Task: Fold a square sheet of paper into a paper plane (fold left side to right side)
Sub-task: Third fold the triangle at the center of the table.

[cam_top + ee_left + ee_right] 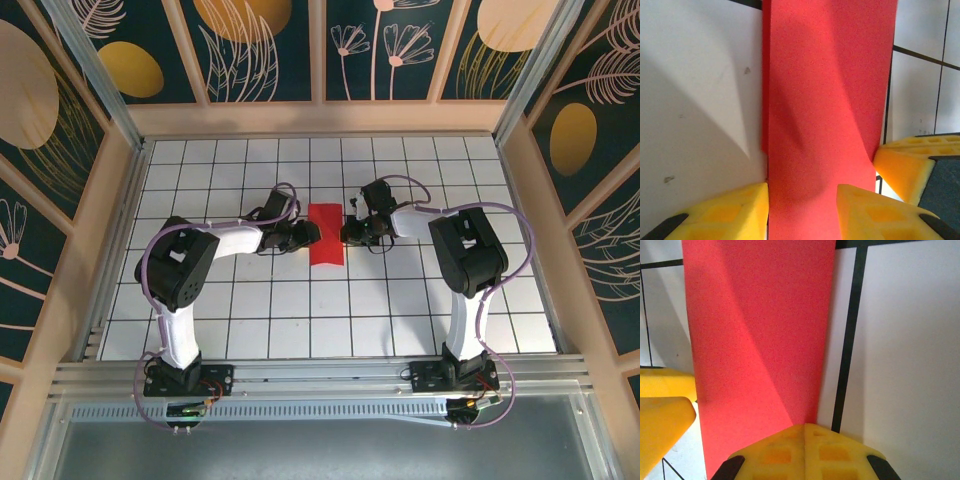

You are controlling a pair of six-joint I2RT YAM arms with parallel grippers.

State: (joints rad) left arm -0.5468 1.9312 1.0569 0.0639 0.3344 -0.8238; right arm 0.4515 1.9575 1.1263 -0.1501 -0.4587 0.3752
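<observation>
Paper: the red paper (327,235) lies at the centre of the table (250,300) as a tall, narrow strip with its long sides running 12 to 6 o'clock. Up close it bows softly, and a second layer peeks out along one long edge.
Left gripper: the left gripper (801,197) sits at the paper's 9 o'clock. Its yellow fingers (725,215) stand partly apart with the strip running through the gap, and I see no pinch on the sheet.
Right gripper: the right gripper (805,437) sits at the paper's 3 o'clock. Its pads are pressed flat together, and the joined tip rests at the paper's edge.
In the way: the two grippers face each other across the strip, close enough that each one's yellow fingers show in the other's wrist view.
Around: dark flowered panels (250,40) stand at 12, 3 and 9 o'clock. A metal rail (320,375) carrying both arm bases lies at 6 o'clock. Purple cables (150,265) loop along both arms.
</observation>
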